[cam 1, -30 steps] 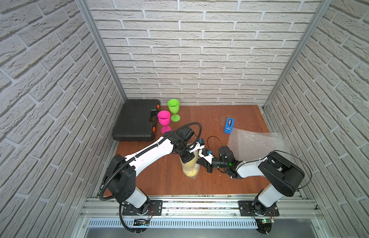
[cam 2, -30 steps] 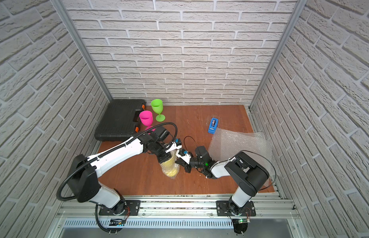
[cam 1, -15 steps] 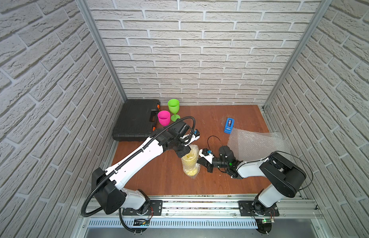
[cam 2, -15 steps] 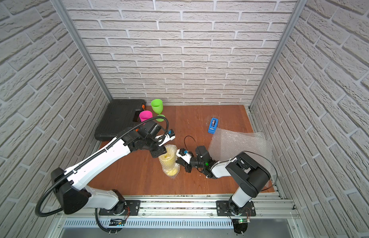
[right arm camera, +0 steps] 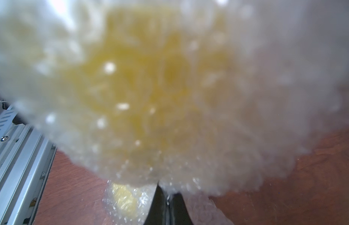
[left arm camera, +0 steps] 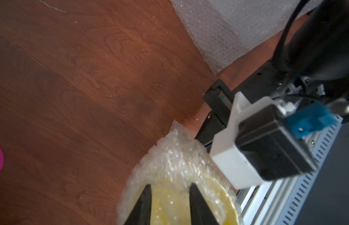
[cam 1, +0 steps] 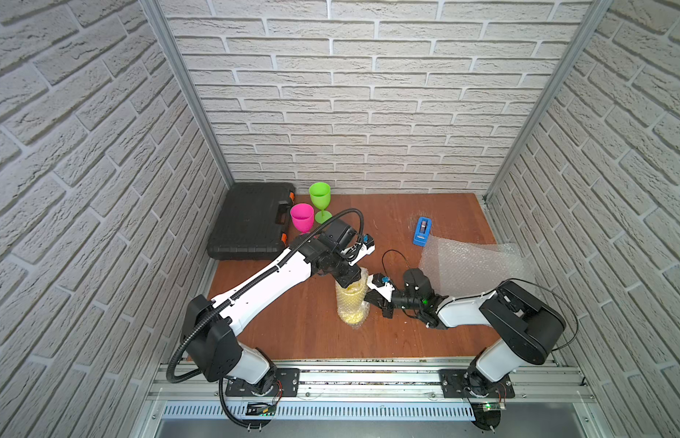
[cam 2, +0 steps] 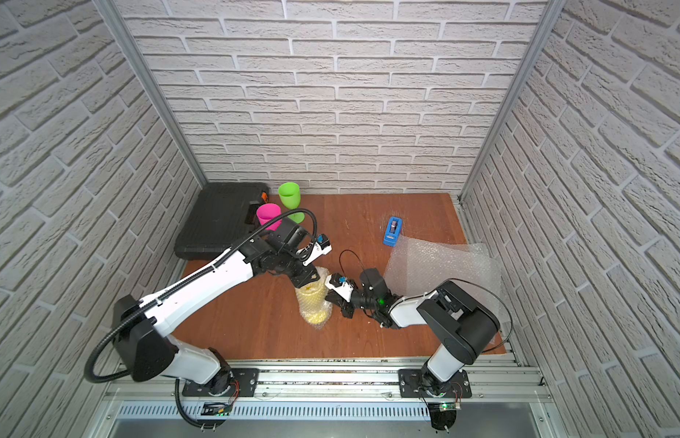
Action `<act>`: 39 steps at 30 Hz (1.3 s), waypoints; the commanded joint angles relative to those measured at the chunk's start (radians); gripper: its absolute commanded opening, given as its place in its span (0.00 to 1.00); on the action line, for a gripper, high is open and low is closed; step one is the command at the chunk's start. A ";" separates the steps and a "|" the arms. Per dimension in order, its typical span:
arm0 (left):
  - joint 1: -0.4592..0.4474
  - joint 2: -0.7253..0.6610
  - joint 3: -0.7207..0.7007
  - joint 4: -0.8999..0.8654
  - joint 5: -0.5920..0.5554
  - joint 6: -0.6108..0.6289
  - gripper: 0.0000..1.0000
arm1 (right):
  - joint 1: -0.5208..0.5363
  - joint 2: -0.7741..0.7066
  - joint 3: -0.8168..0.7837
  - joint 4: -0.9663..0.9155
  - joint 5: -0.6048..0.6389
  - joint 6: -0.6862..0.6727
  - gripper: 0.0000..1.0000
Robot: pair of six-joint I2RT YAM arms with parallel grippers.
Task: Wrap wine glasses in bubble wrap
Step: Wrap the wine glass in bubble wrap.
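Observation:
The yellow wine glass (cam 1: pixel 351 303) stands upright mid-table, rolled in bubble wrap (cam 2: pixel 312 303). From above, my left gripper (cam 1: pixel 348 280) reaches down onto its top. In the left wrist view that gripper (left arm camera: pixel 169 186) has its jaws narrowly parted, still closing on the wrap over the yellow rim. My right gripper (cam 1: pixel 369 297) is at the roll's right side. In the right wrist view it (right arm camera: pixel 167 192) is shut on a thin fold of wrap. The pink wine glass (cam 1: pixel 302 217) and the green wine glass (cam 1: pixel 320 195) stand bare at the back.
A loose bubble wrap sheet (cam 1: pixel 471 265) lies on the right of the table behind my right arm. A blue tape dispenser (cam 1: pixel 422 230) sits by its far corner. A black case (cam 1: pixel 251 227) fills the back left. The metal rail (cam 1: pixel 369 379) runs along the front edge.
My left gripper lifted off the wrapped yellow glass and opened, then began to close again over its top. The right gripper kept its pinch and place.

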State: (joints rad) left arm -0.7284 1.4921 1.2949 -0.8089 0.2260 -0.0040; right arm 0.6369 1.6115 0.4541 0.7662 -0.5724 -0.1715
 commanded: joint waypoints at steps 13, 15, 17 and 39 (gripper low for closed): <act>-0.036 0.103 -0.228 0.138 -0.063 -0.149 0.05 | -0.003 -0.036 -0.006 -0.011 0.061 -0.021 0.03; -0.053 0.103 -0.221 0.132 -0.082 -0.151 0.10 | -0.003 -0.040 -0.007 -0.014 0.069 -0.024 0.03; -0.076 0.087 -0.175 0.081 -0.153 -0.140 0.14 | -0.003 -0.047 -0.009 -0.020 0.075 -0.030 0.03; -0.089 0.028 0.212 -0.429 -0.204 0.050 0.25 | -0.003 -0.074 -0.004 -0.074 0.093 -0.064 0.03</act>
State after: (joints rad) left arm -0.8333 1.4994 1.5181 -1.1770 0.0204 0.0040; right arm 0.6350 1.5593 0.4522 0.7029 -0.4900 -0.2214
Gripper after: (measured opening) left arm 0.265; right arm 0.053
